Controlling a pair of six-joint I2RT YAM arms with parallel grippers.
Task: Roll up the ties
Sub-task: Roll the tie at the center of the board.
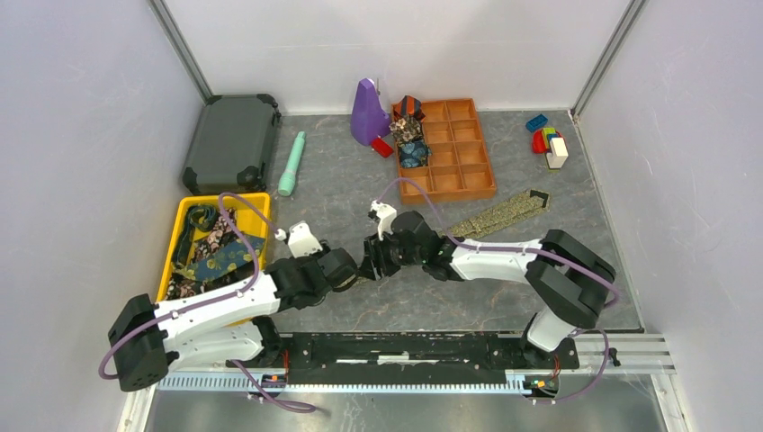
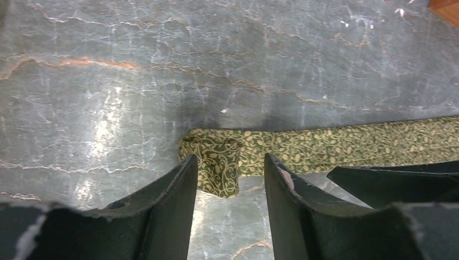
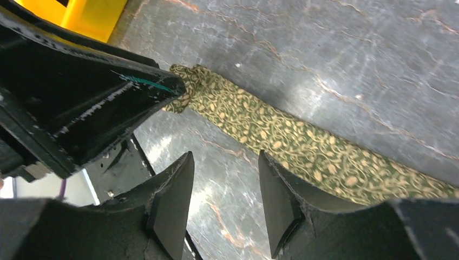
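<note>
An olive-gold patterned tie (image 1: 504, 214) lies as a flat strip on the grey marble table, running from the back right toward the centre. In the left wrist view its near end is a small rolled coil (image 2: 212, 162), and the flat strip (image 2: 352, 143) runs off to the right. My left gripper (image 2: 230, 165) is open; the coil sits just ahead of its left fingertip, unclamped. My right gripper (image 3: 224, 160) is open over bare table beside the tie strip (image 3: 303, 149). In the top view the left gripper (image 1: 330, 269) and right gripper (image 1: 372, 258) nearly meet over the tie's end.
A yellow bin (image 1: 173, 256) holding several loose ties sits at left. An orange compartment tray (image 1: 463, 166) at the back holds rolled ties (image 1: 409, 135). Also at the back are a dark case (image 1: 232, 142), a teal cylinder (image 1: 291, 166), a purple object (image 1: 367, 112) and toy blocks (image 1: 549, 144).
</note>
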